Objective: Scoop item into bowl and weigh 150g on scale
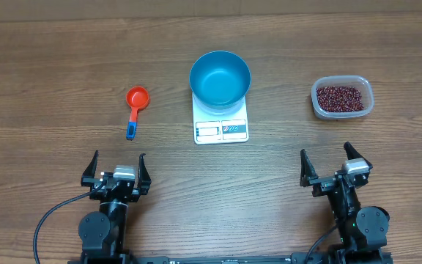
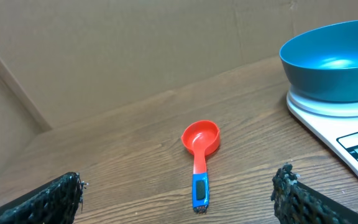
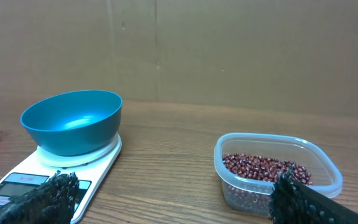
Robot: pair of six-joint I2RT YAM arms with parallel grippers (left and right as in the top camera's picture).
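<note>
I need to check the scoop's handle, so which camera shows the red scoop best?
The left wrist view: the red scoop lies close and whole, cup away, blue grip toward the camera. Overhead shows it small, left of the scale. The right wrist view catches only a red sliver at its left edge.

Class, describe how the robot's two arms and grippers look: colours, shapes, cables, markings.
The left gripper and right gripper are black, each with two slim pointed jaws, rough and pitted in the wrist views, and a small grey block behind. The arms are black with round joint housings; black cables curve from both. No markings are legible.
</note>
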